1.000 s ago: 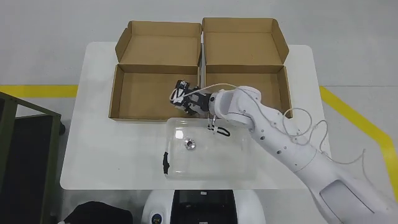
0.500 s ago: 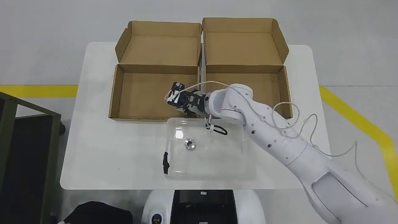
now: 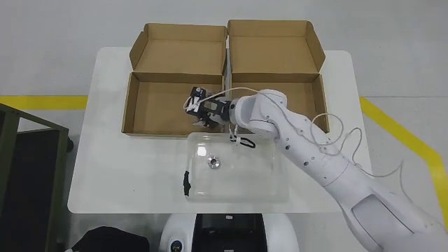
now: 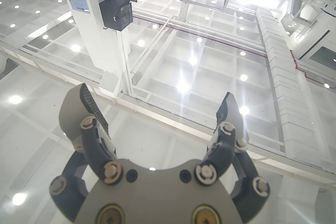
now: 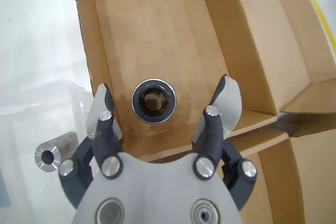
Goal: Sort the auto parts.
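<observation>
Fingers of the right gripper stand spread wide and grip nothing. Directly beneath them a bearing lies flat on the floor of the left box, close to the wall nearest the robot and touched by neither finger. In the top view this gripper hangs over the box's 4 o'clock corner. From there, the right box sits at 3 o'clock and the clear tray at 5 o'clock, both on the white table. The tray holds a metal sleeve, with a black piece at its 9 o'clock rim.

The bearing looks like steel, so probably heavy for its size, rigid and smooth. A pinch across opposite sides of the outer ring should hold best, squarely, or it may slip.

The left gripper points at the ceiling, spread and empty.
</observation>
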Controlling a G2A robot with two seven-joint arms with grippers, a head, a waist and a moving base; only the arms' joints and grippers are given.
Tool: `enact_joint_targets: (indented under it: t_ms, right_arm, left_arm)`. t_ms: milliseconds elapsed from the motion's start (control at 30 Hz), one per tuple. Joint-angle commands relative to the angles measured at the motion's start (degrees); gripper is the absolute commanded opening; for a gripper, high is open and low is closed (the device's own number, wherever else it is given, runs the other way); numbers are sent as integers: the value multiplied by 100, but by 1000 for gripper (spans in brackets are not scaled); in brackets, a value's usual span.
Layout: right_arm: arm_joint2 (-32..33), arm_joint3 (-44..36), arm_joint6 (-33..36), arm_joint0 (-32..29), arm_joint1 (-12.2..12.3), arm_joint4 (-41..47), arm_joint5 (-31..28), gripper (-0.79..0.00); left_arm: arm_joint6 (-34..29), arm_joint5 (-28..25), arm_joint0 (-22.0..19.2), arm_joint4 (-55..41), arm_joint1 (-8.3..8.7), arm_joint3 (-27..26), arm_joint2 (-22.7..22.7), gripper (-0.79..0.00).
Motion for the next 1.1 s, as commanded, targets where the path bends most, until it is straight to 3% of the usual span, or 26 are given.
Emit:
enact_joint_targets:
  t_ms: [0,433,567,767,1067]
  right_arm:
    - [143,-323,-8,-113,55,-37,-55,-80]
    - [1013,-2617,409,-1862,593,-657,-953,-92]
    - [1130,-3057,558,-2435,728,-984,-1179,-132]
    - [1177,-3137,340,-2951,840,-1402,-1353,-237]
    - [1121,-2731,-1,-3029,866,-1837,-1292,-237]
  left_arm:
    - [0,0,0,0,0,0,0,0]
    - [0,0,0,0,0,0,0,0]
    - [0,0,0,0,0,0,0,0]
    - [0,0,0,0,0,0,0,0]
    - [0,0,0,0,0,0,0,0]
